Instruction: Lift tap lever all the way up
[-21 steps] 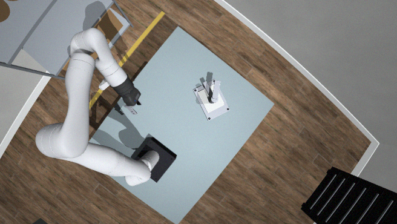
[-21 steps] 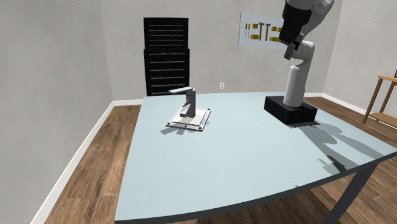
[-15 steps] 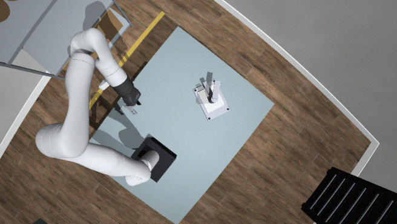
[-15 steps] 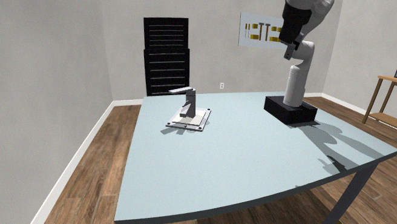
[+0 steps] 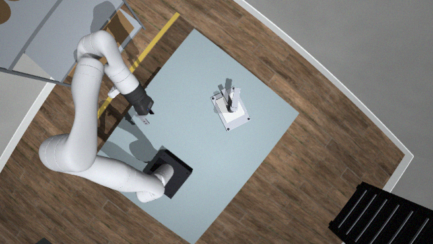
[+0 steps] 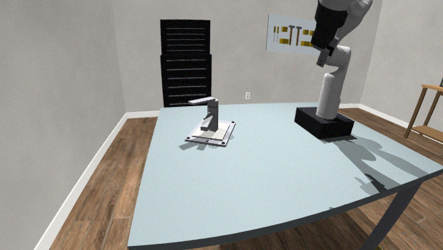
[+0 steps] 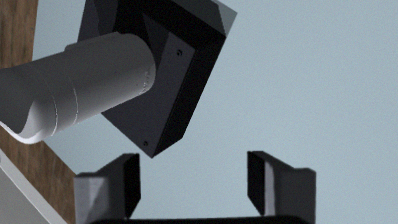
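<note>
The grey tap (image 6: 212, 116) stands on a square plate (image 6: 211, 134) in the far left part of the light blue table. Its flat lever (image 6: 202, 100) lies about level at the top, pointing left. The tap also shows from above in the top view (image 5: 230, 100). My gripper (image 5: 145, 117) hangs high above the table's near side, far from the tap, open and empty. It also shows at the top right of the exterior view (image 6: 322, 58). In the wrist view the two dark fingers stand wide apart over bare table, and the tap is out of sight.
The arm's black base block (image 6: 324, 122) sits on the table, also shown in the wrist view (image 7: 165, 75). A black slatted cabinet (image 6: 186, 62) stands against the back wall. A wooden shelf (image 6: 427, 111) stands at the right.
</note>
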Tool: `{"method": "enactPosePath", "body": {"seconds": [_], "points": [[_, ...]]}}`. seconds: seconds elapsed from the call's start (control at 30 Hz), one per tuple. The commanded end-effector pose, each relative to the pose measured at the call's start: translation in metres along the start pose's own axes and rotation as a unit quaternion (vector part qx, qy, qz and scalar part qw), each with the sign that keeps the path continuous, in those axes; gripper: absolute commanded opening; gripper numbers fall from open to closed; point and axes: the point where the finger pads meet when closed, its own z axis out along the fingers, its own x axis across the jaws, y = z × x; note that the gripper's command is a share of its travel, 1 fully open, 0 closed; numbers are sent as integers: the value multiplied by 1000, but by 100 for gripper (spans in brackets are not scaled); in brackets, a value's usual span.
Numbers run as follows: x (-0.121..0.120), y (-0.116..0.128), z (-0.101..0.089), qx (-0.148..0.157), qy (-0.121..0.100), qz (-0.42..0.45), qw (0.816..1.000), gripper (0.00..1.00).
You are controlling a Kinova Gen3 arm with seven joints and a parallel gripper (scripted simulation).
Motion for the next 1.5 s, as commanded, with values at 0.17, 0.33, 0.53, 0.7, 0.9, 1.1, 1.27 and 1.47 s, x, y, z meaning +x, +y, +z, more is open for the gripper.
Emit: {"method": "enactPosePath", "body": {"seconds": [0.17,0.33,0.53,0.7,0.9,1.1,1.27,1.47], "points": [[42,16,6,62,16,83,994,100],[78,36,11,111,27,156,981,100],[115,62,18,160,39,234,958,100],[147,92,25,201,48,306,930,100],[180,133,35,243,57,386,888,100],[206,174,47,275,64,455,845,100],[225,213,60,301,70,513,801,100],[242,263,77,326,76,578,744,100]]}}
